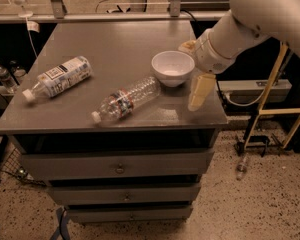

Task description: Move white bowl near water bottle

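Note:
The white bowl (172,68) stands upright on the grey table (115,39), right of the middle. The water bottle (125,100) is clear with a red-and-dark label band. It lies on its side just left of and in front of the bowl, cap toward the front left, its base almost touching the bowl. My gripper (190,77) is at the bowl's right side, open and empty. One pale finger (200,90) hangs down in front right of the bowl. The other finger (187,46) shows behind the bowl's far right rim.
A fatter bottle with a large white printed label (57,77) lies on its side at the table's left. The table has drawers (120,168) below its front edge. A yellow frame (270,91) stands to the right, and a small bottle (242,166) lies on the floor.

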Motion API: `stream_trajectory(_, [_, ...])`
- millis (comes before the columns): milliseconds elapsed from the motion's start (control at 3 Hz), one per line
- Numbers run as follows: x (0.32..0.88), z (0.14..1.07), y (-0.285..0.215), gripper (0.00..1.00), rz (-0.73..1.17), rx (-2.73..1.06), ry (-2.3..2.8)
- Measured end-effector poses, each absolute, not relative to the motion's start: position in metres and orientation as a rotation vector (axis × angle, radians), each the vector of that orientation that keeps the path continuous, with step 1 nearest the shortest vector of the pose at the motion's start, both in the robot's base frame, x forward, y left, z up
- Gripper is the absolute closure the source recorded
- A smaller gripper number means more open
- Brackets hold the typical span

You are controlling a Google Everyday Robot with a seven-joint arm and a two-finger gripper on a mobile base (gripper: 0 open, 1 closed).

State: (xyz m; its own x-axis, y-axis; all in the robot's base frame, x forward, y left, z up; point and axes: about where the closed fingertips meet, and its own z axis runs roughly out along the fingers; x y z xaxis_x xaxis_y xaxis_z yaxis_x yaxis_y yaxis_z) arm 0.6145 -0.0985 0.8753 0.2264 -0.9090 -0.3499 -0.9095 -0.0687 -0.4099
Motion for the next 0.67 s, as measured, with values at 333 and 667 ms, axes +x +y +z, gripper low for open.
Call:
stream_trajectory(333, [0.607, 0.898, -0.126, 0.0, -0.095, -1.846, 1.716])
stream_trajectory(667, [0.605, 0.907, -0.172, 0.0, -0.142, -1.716, 1.784])
